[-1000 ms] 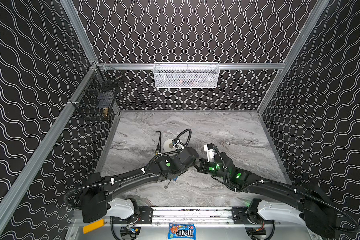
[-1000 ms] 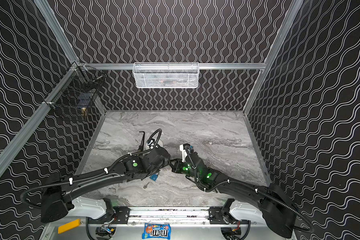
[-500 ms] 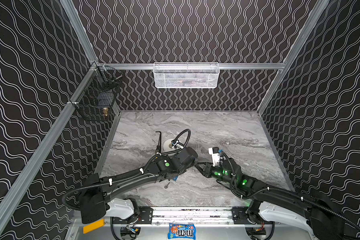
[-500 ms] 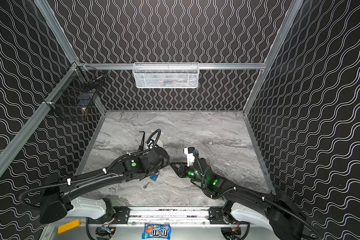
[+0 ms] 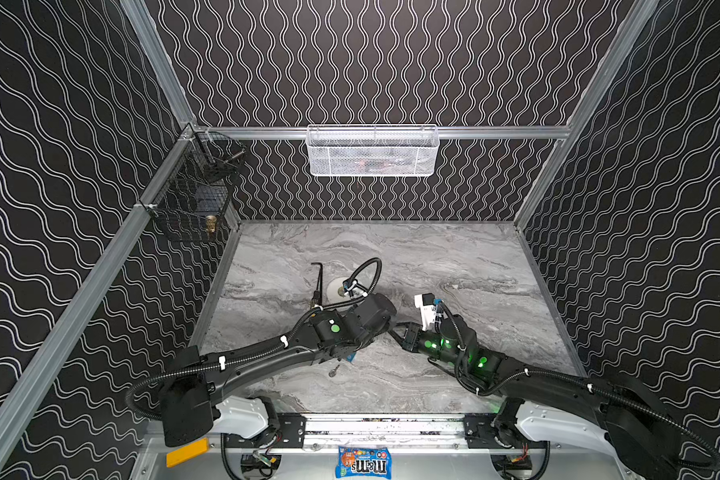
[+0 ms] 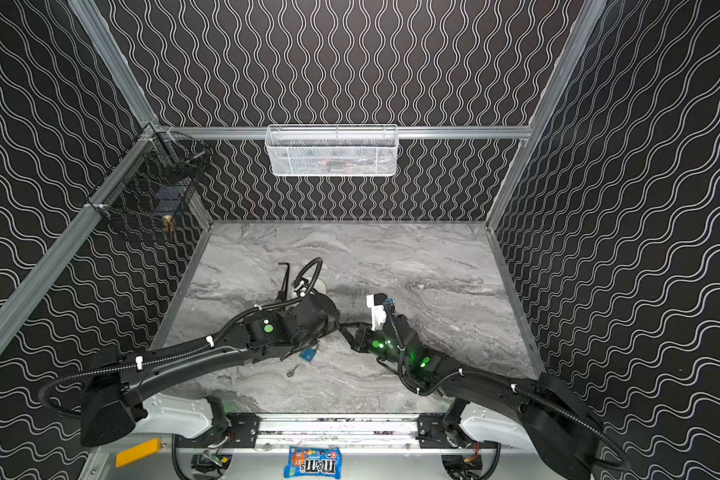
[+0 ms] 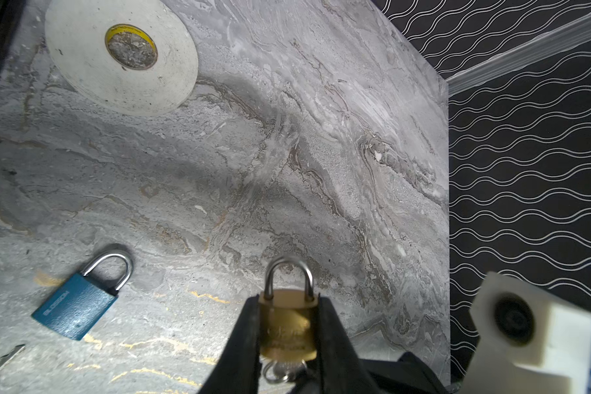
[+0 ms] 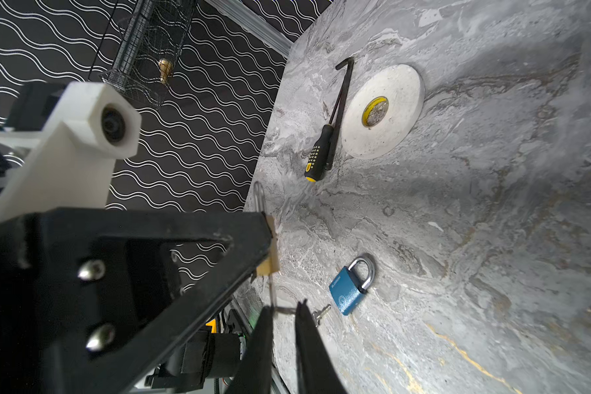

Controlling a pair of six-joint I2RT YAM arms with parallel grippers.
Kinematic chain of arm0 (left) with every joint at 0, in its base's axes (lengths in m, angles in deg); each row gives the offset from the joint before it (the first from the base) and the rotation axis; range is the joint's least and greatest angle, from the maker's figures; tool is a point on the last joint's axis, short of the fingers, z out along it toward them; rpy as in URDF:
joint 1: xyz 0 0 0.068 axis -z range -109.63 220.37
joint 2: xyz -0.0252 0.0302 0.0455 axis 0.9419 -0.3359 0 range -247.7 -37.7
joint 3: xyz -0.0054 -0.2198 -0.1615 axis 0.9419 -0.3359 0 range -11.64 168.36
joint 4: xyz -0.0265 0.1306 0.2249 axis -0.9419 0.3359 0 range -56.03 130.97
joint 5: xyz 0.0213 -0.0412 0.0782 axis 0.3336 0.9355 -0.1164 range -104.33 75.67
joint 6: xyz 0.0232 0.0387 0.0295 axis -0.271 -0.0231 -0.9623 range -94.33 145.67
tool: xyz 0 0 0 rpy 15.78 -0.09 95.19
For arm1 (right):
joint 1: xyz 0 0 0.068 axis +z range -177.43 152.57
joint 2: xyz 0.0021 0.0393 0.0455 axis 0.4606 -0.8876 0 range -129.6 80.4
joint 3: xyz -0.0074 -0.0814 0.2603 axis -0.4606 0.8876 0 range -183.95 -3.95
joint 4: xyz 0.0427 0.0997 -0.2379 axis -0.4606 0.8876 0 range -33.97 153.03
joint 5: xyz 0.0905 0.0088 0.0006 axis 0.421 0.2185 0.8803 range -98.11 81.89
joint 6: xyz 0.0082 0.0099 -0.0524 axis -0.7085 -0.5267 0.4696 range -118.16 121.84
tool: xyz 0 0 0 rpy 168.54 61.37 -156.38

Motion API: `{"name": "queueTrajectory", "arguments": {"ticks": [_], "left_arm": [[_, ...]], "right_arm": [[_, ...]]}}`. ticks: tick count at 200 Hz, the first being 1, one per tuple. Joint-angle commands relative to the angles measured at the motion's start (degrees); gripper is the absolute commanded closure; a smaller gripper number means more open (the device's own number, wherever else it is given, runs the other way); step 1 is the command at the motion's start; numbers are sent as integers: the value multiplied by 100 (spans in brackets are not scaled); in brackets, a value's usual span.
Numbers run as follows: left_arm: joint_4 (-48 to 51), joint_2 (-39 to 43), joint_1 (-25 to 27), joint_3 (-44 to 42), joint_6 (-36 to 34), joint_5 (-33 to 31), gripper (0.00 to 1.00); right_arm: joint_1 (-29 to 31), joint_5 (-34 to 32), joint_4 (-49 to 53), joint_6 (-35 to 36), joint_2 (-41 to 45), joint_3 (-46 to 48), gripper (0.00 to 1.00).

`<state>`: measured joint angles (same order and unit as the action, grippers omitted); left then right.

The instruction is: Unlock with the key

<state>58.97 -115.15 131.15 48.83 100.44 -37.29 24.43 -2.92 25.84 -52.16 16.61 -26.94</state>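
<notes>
On the grey marbled worktop [image 5: 454,257], a screwdriver [image 8: 318,155] is lying just beside a white tape roll [image 8: 400,92] at the left, both plain in the right wrist view. Nearer the front, a blue padlock [image 7: 74,307] and a loose key [image 6: 292,370] are resting flat. In both top views the left arm is partly covering that padlock.

At centre, the left claw [image 7: 287,307] is gripping a brass padlock [image 7: 287,327] by its sides, with a silvery key [image 7: 282,370] showing at its underside. Only the left wrist camera is showing this in full, while the right wrist view is catching just a brass sliver.

To the right, the right claw [image 8: 284,308] is pointing its tips at that key, jaws a narrow gap apart. Whether they are pinching it cannot be told.
</notes>
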Motion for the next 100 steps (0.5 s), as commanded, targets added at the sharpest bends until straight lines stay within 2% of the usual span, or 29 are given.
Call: {"name": "queueTrajectory", "arguments": {"ticks": [1,54,100], "left_arm": [[-78,-34,-4,94,-40,-90,100],[-55,-108,3,145,-127,26,100],[242,-131,229,314,-289,218,100]], "right_arm": [[9,-103,-370,-84,-38,12,89],[9,-307,-267,29,-55,-39,98],[11,-541,-255,282,-27,-238,100]]}}
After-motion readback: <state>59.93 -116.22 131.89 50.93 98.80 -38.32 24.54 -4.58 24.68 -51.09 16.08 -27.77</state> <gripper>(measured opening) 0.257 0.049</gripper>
